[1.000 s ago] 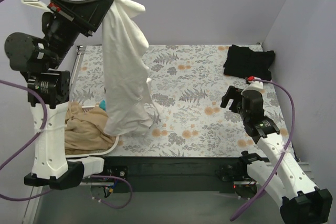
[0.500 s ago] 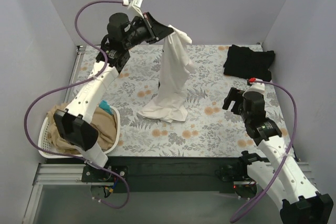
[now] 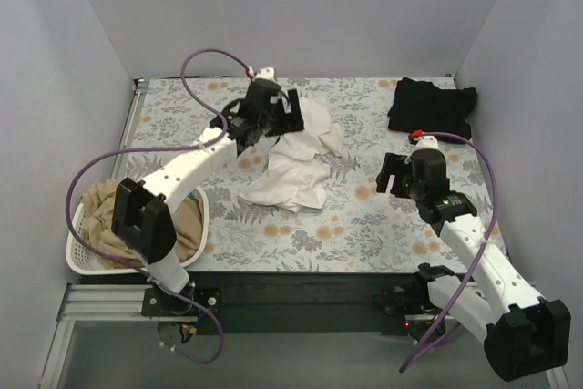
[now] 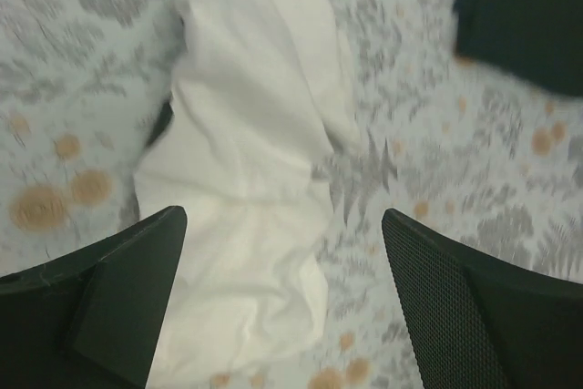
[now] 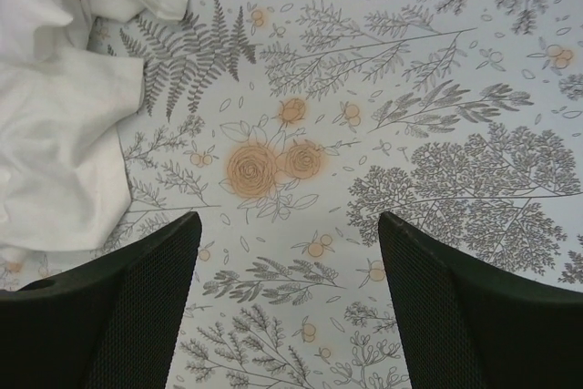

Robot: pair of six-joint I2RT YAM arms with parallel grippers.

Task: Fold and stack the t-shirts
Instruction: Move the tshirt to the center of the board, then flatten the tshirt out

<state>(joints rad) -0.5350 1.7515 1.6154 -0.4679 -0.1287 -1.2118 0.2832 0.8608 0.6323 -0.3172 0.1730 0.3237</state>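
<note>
So, far left: tan t-shirt (image 3: pixel 187 225) bunched in the laundry basket (image 3: pixel 75 252). Left gripper (image 4: pixel 282 225) hovers over the crumpled white t-shirt (image 3: pixel 291 179) mid-table, fingers apart, empty. Right gripper (image 5: pixel 287 225) sits just beside its right edge, also apart, empty. Black t-shirt (image 3: pixel 433 108) lies in the far right corner. I'd pinch single edge layers, pull outward, and flatten before folding.

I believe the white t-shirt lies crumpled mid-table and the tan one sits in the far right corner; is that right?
No: the top external view shows the tan t-shirt in the laundry basket at the near left; the white t-shirt does lie crumpled mid-table.
</note>
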